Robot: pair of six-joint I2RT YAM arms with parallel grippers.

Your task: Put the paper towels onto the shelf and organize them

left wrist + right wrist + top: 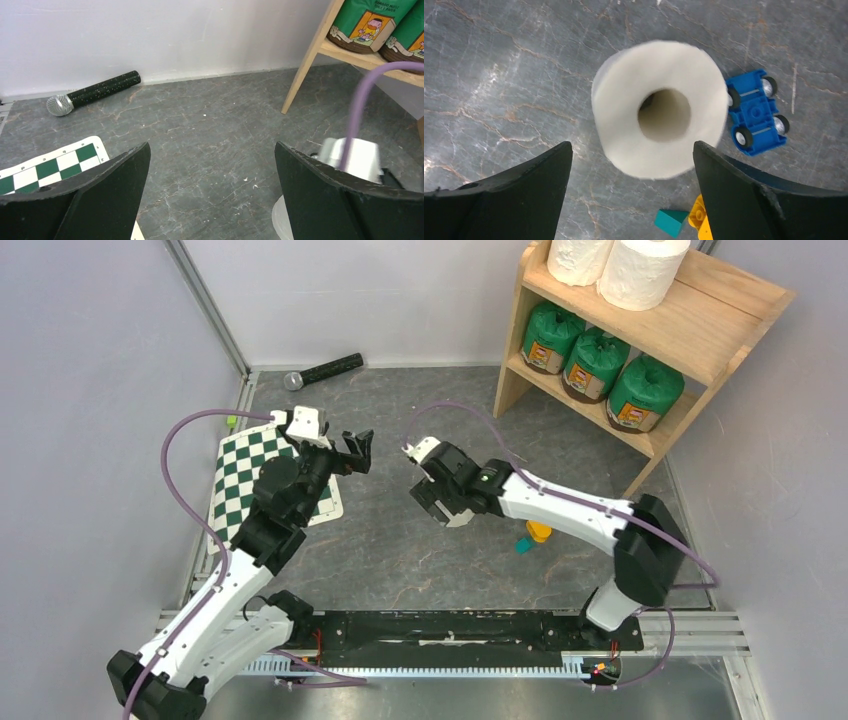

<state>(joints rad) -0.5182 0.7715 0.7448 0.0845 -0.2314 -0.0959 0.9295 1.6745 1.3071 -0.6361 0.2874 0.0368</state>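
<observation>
Now the right pincer point(441, 506) hangs open above the last bare roll point(659, 127), upright on the table point(420, 400), apparently to carry it to the shelf point(715, 300) at 1 o'clock; the left pincer point(360, 450) gapes empty.

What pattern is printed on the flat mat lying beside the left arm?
The mat has a green-and-white checkerboard pattern, clearest in the top external view.
</observation>
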